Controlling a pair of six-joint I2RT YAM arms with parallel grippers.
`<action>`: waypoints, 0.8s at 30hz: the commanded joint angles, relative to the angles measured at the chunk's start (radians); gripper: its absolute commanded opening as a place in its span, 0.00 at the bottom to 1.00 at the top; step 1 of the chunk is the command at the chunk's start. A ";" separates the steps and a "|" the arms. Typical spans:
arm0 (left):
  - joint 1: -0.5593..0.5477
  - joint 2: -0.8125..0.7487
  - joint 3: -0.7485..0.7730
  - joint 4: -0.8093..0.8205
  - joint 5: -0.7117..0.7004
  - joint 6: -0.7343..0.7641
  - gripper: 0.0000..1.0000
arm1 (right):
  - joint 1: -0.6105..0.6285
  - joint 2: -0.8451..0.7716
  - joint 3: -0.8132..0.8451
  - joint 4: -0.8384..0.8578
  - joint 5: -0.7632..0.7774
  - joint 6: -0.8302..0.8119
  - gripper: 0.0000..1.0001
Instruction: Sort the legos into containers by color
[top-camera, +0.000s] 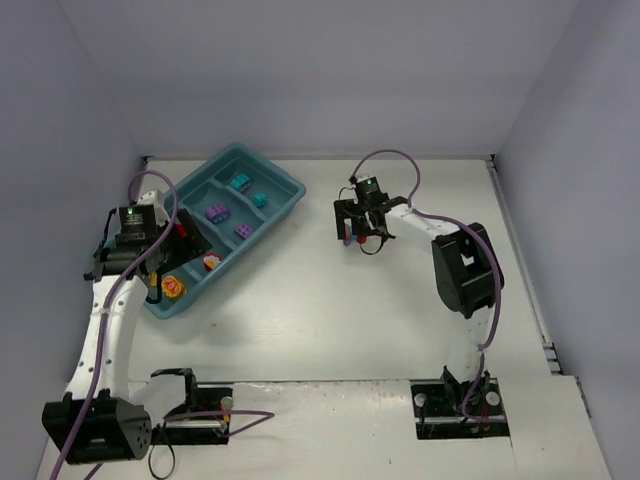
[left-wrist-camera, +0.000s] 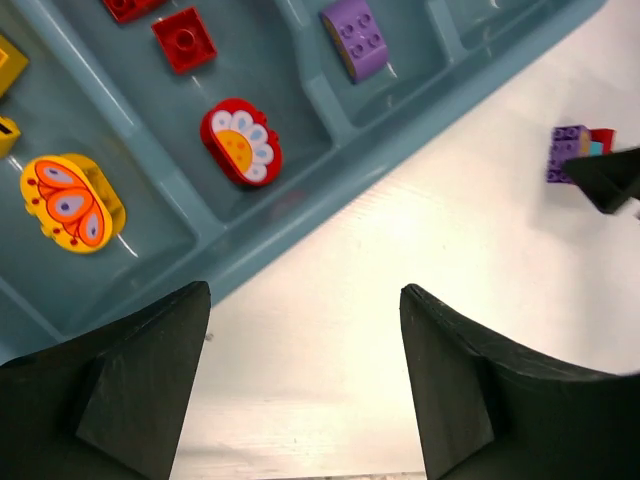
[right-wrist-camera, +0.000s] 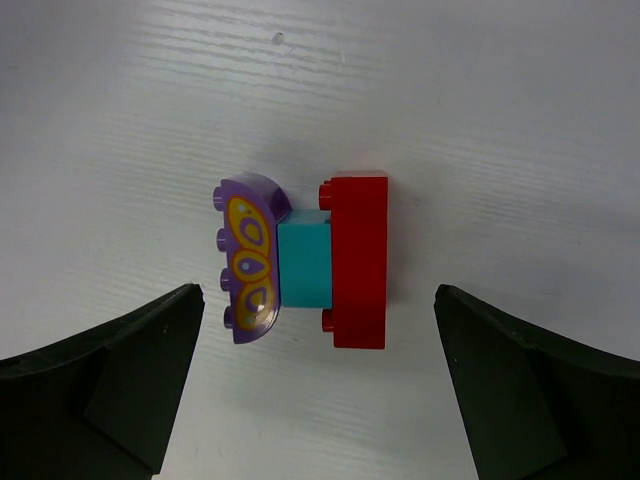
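The long teal-blue tray (top-camera: 262, 160) lies slanted at the back left, and its compartments are the containers. Teal legos (top-camera: 240, 183) fill the far end, then purple ones (top-camera: 216, 212). In the left wrist view a red flower brick (left-wrist-camera: 241, 142) and a square red brick (left-wrist-camera: 184, 39) share one compartment. An orange-yellow butterfly brick (left-wrist-camera: 68, 201) lies in the end one. My left gripper (left-wrist-camera: 305, 380) hangs open and empty above the tray's near end. My right gripper (right-wrist-camera: 320, 390) is open above a purple brick (right-wrist-camera: 250, 258), a teal brick (right-wrist-camera: 305, 265) and a red brick (right-wrist-camera: 358, 260) joined on the table.
The same joined cluster (left-wrist-camera: 572, 150) shows at the right edge of the left wrist view, on white table right of the tray (left-wrist-camera: 420, 100). Grey walls close the table at the back and sides. Both arm bases stand at the near edge.
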 joint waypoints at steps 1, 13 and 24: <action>-0.002 -0.079 0.032 -0.043 0.068 -0.031 0.70 | -0.004 0.019 0.062 0.026 0.027 -0.013 0.96; -0.085 -0.107 -0.027 0.039 0.148 -0.208 0.70 | 0.012 0.027 -0.038 0.108 0.064 -0.025 0.42; -0.378 -0.016 -0.016 0.312 0.066 -0.399 0.70 | 0.136 -0.336 -0.286 0.285 -0.085 -0.116 0.00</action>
